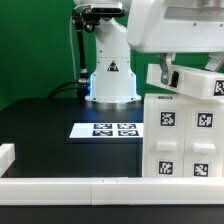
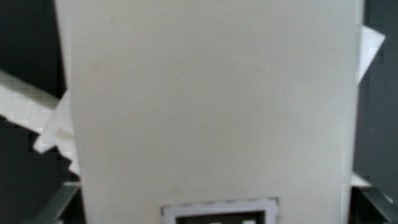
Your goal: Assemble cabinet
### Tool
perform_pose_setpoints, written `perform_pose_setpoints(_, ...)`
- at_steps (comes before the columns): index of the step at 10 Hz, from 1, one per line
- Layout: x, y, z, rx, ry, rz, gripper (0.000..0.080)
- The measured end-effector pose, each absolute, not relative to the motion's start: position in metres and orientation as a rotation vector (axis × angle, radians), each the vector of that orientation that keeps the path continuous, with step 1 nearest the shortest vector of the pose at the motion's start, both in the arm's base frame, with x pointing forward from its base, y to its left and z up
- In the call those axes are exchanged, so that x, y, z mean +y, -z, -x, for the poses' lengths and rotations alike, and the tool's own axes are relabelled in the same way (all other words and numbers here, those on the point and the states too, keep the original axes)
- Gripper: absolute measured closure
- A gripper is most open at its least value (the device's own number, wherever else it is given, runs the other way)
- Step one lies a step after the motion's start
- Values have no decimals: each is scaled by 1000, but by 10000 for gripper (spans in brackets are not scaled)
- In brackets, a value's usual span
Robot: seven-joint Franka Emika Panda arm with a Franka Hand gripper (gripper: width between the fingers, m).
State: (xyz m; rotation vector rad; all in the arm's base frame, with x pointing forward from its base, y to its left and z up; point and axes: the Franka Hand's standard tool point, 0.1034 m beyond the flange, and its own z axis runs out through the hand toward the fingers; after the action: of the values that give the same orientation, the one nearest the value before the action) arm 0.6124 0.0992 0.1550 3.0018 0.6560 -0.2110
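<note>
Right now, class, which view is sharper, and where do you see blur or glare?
The exterior view is sharper: the cabinet's tags read crisply, with glare on the robot base. The wrist view is soft, filled by a blurred white panel.

The exterior view looks low and level across the black table (image 1: 50,125), facing the arm's base (image 1: 110,75) at the far edge, with the cabinet (image 1: 185,135) close on the exterior view's right. The wrist view sits very near a white cabinet panel (image 2: 214,100), which fills it. Both views share the cabinet.
</note>
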Motion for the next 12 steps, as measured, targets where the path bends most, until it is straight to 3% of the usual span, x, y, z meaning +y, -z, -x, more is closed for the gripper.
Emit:
perform_pose_setpoints(6, 97, -154, -613, -336, 219, -3194, 252)
perform_pose_setpoints(12, 95, -153, -617, -993, 176, -3043, 252)
